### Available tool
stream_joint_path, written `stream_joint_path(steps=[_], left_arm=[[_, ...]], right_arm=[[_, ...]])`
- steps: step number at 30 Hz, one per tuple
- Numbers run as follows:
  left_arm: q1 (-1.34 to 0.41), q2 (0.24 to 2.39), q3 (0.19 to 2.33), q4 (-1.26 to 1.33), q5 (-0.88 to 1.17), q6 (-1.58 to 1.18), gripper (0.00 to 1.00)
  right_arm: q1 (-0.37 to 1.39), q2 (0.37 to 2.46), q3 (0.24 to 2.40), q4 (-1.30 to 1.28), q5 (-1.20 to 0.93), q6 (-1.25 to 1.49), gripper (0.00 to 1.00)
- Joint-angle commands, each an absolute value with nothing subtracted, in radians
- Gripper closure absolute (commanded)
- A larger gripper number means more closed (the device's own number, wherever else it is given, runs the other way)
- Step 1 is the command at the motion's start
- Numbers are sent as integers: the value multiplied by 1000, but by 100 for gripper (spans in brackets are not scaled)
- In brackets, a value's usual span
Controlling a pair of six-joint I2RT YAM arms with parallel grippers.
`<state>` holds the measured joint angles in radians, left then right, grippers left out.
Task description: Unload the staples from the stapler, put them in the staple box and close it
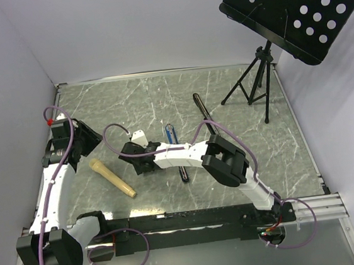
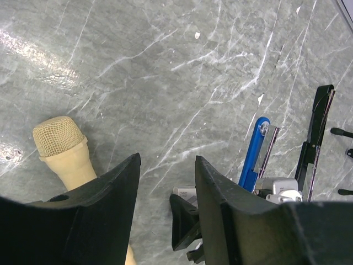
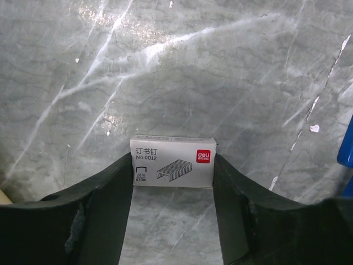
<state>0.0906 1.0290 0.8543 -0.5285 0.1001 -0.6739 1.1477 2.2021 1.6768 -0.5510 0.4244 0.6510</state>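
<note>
Starting nearest the bases, holding the left end effector spread and empty over the tabletop by a tan microphone, and pinching a small white staple box end to end in the right end effector. Just beyond, finding the stapler lying untouched on the same tabletop, blue arm and silvery rail showing, with a black stapler farther out. Judged light, rigid and smooth enough to skid: pin the base, pinch across the blue arm's narrow sides, and ease any brittle staple strip from the rail.
</note>
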Motion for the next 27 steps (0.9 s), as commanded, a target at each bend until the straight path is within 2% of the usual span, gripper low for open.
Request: stream_joint_path(steps=[1, 2, 4, 7, 8, 10, 11, 14, 17, 18, 21, 23, 25, 27], left_arm=[[94, 1015, 850, -515, 103, -664, 50], [95, 1015, 850, -514, 103, -664, 50], [94, 1015, 850, -515, 103, -664, 50], [94, 1015, 850, -515, 103, -664, 50], [94, 1011, 850, -515, 104, -663, 50], [95, 1009, 853, -512, 115, -660, 49], [95, 1000, 856, -514, 132, -660, 49], [94, 970, 913, -549, 172, -653, 53], [94, 905, 949, -525, 270, -647, 49], [94, 893, 968, -520, 308, -647, 47], [81, 847, 991, -496, 365, -647, 32], [60, 816, 992, -470, 435, -632, 19], [19, 787, 988, -447, 469, -620, 1], [-20, 767, 974, -425, 504, -612, 1]], right_arm=[[1154, 2187, 1681, -551, 445, 652, 46], [1154, 2184, 1677, -540, 445, 649, 49], [1155, 2177, 1672, -532, 439, 646, 49], [1155, 2171, 1680, -531, 420, 637, 32], [1154, 2161, 1678, -526, 413, 629, 23], [1155, 2120, 1674, -517, 390, 598, 13], [1155, 2097, 1660, -515, 384, 585, 0], [1152, 1952, 1580, -503, 385, 525, 0], [1149, 1752, 1471, -495, 388, 480, 0], [1141, 1658, 1450, -508, 388, 485, 0], [1137, 1466, 1365, -558, 405, 489, 0], [1140, 1369, 1290, -565, 397, 483, 0], [1135, 1238, 1220, -571, 399, 498, 0], [1138, 1142, 1186, -604, 425, 546, 0]])
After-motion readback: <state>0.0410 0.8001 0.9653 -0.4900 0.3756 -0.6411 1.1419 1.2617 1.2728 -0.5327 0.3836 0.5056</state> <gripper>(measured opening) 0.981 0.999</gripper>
